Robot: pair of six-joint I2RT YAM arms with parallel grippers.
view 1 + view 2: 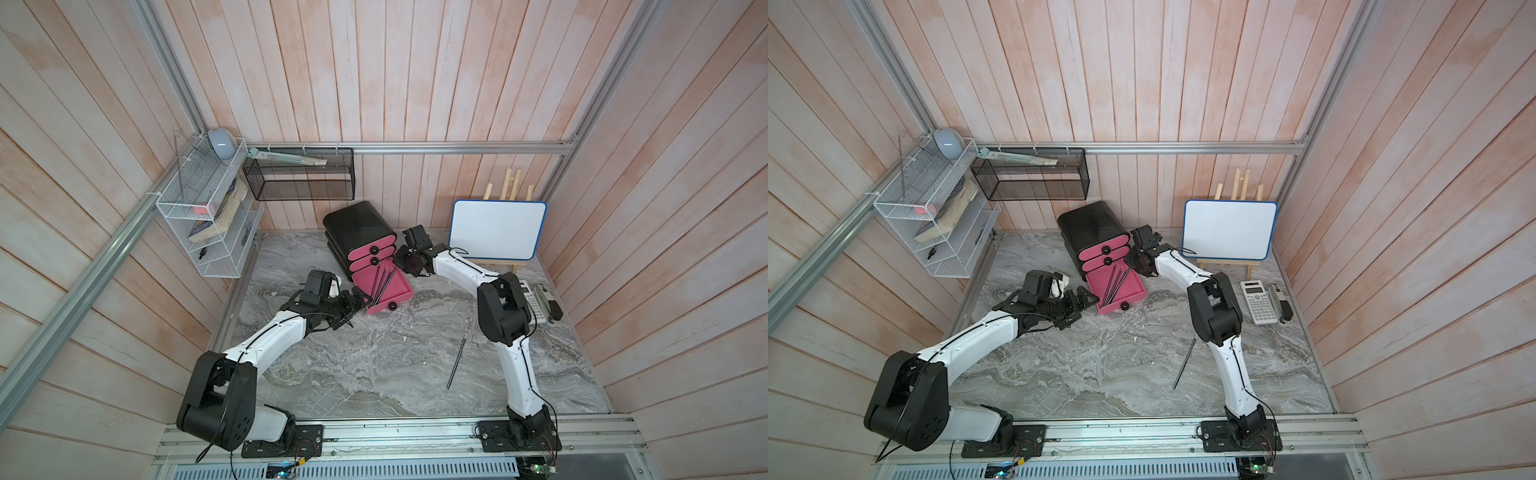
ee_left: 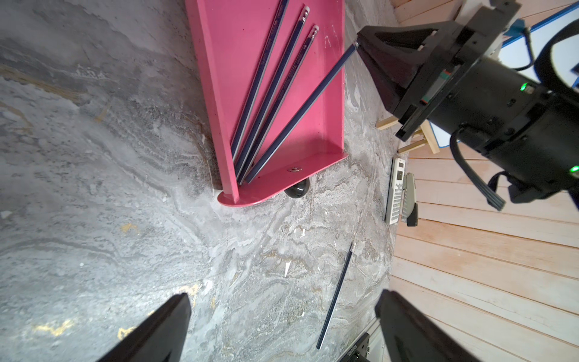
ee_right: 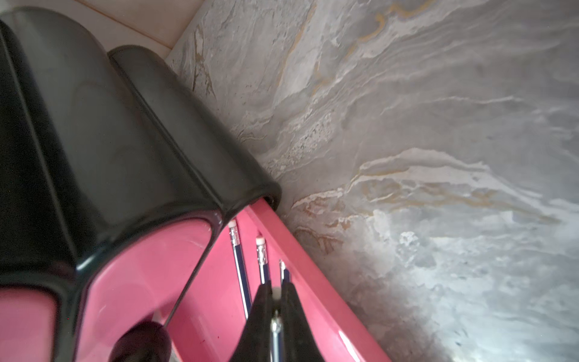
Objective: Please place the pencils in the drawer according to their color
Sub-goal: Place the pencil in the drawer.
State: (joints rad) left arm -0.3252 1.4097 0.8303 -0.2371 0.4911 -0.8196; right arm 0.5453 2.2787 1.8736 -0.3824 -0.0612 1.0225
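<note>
My right gripper (image 2: 357,46) pinches the dark pencil (image 2: 300,109) by its eraser, tip in the open drawer (image 2: 329,138). I'd lower it inside its side wall before releasing; left gripper (image 2: 285,294) stands spread

Whiteboard (image 1: 496,230) propped on wooden easel (image 1: 509,183) at back of marble tabletop (image 1: 374,365). Calculator (image 1: 1259,302), stapler (image 1: 1281,303) laid side by side nearby. White wire rack (image 1: 178,203), black mesh basket (image 1: 307,191) mounted on plank wall (image 1: 415,83).
</note>
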